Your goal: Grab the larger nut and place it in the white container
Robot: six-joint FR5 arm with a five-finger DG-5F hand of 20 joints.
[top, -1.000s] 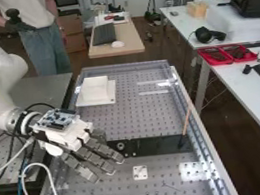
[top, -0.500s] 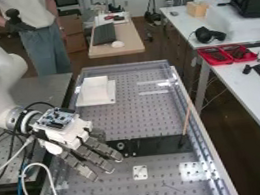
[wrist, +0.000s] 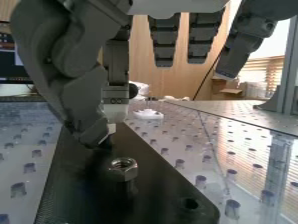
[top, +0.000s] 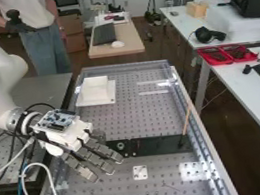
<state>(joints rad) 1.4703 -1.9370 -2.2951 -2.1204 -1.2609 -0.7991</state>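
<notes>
In the high view the hand (top: 65, 135) is low over the left end of the flat black bar (top: 160, 145). From the wrist, the hand (wrist: 85, 97) has its thumb and one finger closed together on the larger nut (wrist: 110, 129), mostly hidden between their tips, low at the bar; the other fingers hang fairly straight. Nearer that camera the smaller nut (wrist: 124, 169) stands on the bar, apart from the fingertips. The bearing (top: 121, 145) sits just beyond the fingers. The white container (top: 96, 89) stands toward the bench's far end.
A thin brown stick (top: 187, 121) leans at the bench's right side. A small white plate (top: 140, 172) lies on the perforated bench surface below the bar. Cables hang beside the arm, and red trays (top: 228, 55) rest on the side table.
The fingers have barely moved in the high view. The arm's wrist, the container and the bearing stay where they were.
</notes>
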